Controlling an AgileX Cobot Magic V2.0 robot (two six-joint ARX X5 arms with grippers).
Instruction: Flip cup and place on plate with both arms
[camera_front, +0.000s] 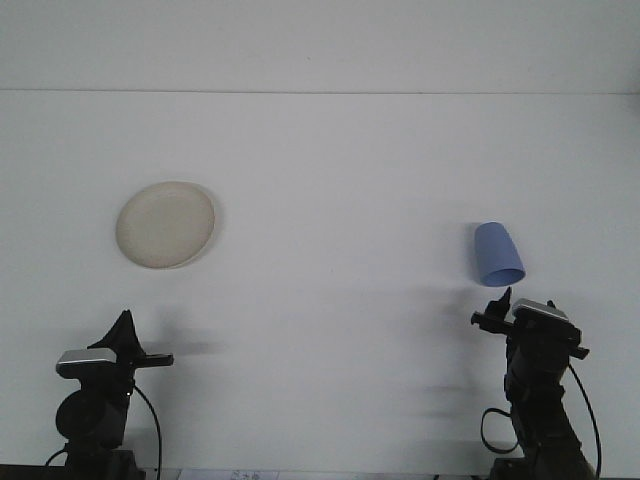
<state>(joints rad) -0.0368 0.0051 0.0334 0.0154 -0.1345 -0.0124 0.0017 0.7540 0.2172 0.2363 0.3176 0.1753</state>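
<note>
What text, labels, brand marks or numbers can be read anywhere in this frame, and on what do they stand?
None can be read. The blue cup, the plate and the white table show no print. Faint marks at the bottom edge below the table are too small and blurred to read. Neither arm shows a legible label.

My black right-arm gripper (505, 300) is raised at the lower right, wrist upright, grey camera block on top, cable looping down beside the arm. Both pointed fingertips show, spread wide apart. My black left-arm gripper (124, 325) sits low at the lower left, pointed tip up, grey block at its side, arm folded.
</note>
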